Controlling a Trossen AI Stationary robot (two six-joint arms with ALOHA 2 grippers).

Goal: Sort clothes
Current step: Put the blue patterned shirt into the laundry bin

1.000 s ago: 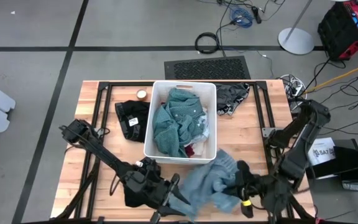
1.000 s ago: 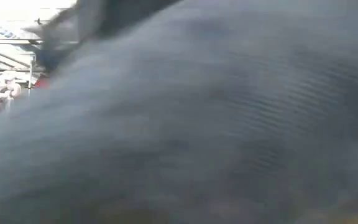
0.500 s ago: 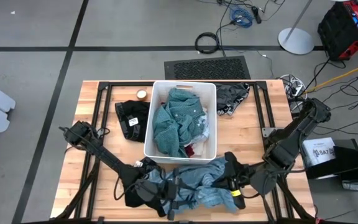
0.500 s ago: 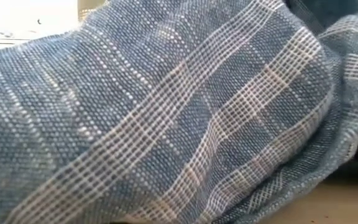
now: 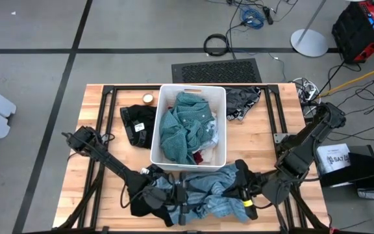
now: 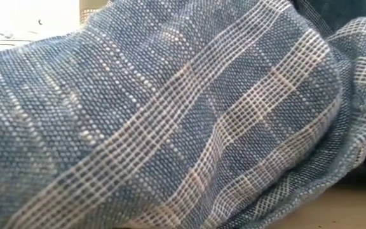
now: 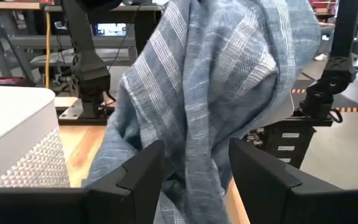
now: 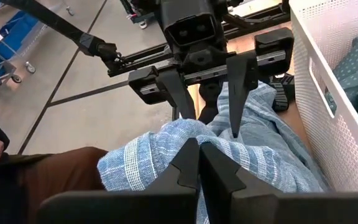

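Between both grippers, crumpled light blue checked garment [image 5: 206, 192]

Robotics lab: metal-framed table [image 5: 96, 117], floor cables [image 5: 252, 16], equipment racks [image 7: 36, 37]

A wooden table [image 5: 102, 162] carries a white bin [image 5: 164, 130], black garments [image 5: 137, 122] and a blue shirt [image 5: 206, 188].

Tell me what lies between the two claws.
The light blue striped garment bunches between the left claw and right claw, clearest in the high view.
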